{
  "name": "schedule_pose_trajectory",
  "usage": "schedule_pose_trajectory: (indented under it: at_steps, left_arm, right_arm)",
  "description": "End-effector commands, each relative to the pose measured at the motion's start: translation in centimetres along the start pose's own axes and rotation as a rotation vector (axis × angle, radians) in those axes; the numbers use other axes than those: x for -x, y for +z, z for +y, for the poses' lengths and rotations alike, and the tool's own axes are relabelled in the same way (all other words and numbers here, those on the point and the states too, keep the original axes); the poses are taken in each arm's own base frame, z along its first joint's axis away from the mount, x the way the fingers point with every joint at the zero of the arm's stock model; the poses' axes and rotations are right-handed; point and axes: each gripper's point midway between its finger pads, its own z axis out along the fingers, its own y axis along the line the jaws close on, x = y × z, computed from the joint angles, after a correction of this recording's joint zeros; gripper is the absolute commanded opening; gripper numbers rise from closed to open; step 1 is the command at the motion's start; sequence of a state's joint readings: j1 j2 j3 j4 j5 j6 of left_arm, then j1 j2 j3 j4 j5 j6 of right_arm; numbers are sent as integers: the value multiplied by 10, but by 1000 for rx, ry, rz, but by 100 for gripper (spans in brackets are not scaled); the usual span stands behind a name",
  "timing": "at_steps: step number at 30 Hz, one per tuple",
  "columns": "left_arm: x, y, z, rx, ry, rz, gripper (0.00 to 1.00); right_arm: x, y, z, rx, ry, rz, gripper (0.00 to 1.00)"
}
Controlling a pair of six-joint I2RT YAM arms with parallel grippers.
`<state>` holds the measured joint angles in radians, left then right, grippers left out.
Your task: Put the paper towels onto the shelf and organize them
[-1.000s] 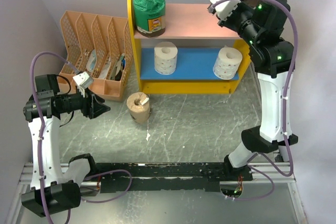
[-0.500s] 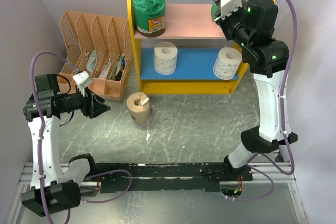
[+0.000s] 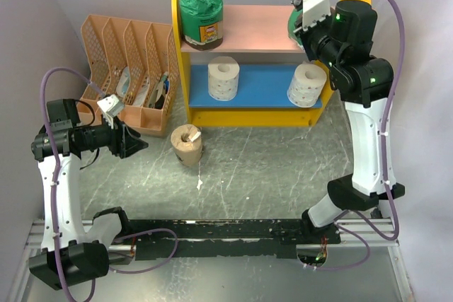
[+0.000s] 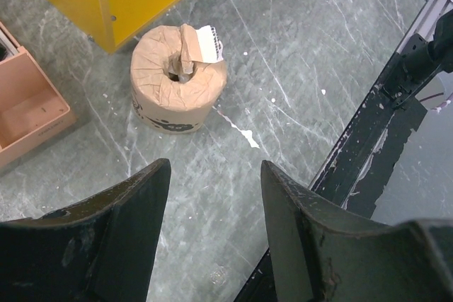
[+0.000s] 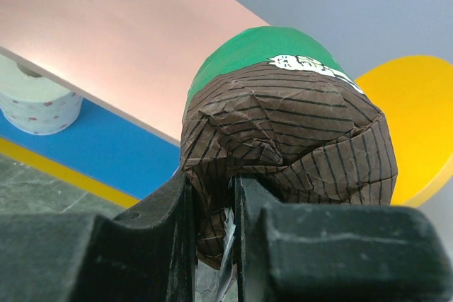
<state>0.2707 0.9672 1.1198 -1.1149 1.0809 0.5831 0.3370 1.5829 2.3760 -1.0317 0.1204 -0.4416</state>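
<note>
The shelf point(image 3: 182, 97) stands at the back with a pink upper board point(image 3: 255, 26) and a blue lower board point(image 3: 262, 83). A green-wrapped roll point(image 3: 202, 13) stands at the pink board's left end. Two white rolls point(image 3: 224, 78) point(image 3: 306, 84) stand on the blue board. A tan-brown roll point(image 3: 187, 144) stands on the table before the shelf, also in the left wrist view point(image 4: 178, 88). My right gripper point(image 5: 210, 206) is shut on the second green-wrapped roll point(image 5: 283, 132) over the pink board's right end point(image 5: 106, 47). My left gripper point(image 4: 214, 175) is open and empty, left of the tan roll.
A peach slotted file organizer point(image 3: 127, 68) with papers stands left of the shelf. A black rail point(image 3: 226, 235) runs along the near table edge. Grey walls close in on both sides.
My right gripper has swung its green-wrapped roll down from above the shelf's right panel to the pink board's right end. The left arm has barely moved.
</note>
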Motion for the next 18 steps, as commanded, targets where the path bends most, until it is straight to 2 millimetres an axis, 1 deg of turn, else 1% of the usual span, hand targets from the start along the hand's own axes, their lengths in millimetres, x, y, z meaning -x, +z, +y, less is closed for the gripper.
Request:
schedule_pose_trajectory:
  at_steps: [1, 2, 5, 6, 7, 8, 9, 10, 12, 18]
  left_arm:
    - [10, -3, 1, 1, 31, -29, 65]
    - [11, -3, 1, 4, 31, -30, 65]
    - [11, -4, 1, 7, 31, -31, 65]
    - [11, -4, 0, 8, 34, -32, 65]
    - [11, -4, 1, 9, 34, -32, 65]
    - [11, -4, 1, 10, 33, -33, 66]
    - [11, -4, 1, 8, 34, -33, 65]
    - [11, -4, 1, 8, 33, -33, 65]
    - [11, -4, 1, 4, 32, -31, 66]
    - [11, -5, 0, 9, 36, -35, 65]
  right_arm:
    - [26, -23, -17, -49, 12, -102, 0]
    - [29, -24, -18, -52, 10, -110, 0]
    - [36, -27, -22, -54, 12, -122, 13]
    - [39, -28, -22, -50, 12, -125, 14]
    - [38, -24, -21, -43, 11, -115, 15]
    - [40, -26, -22, -46, 13, -122, 15]
    - [40, -27, -23, -49, 12, -126, 15]
    - [38, -24, -20, -45, 7, -121, 15]
    - [39, -23, -19, -36, 8, -129, 16]
    - [35, -16, -4, 37, 27, -115, 18]
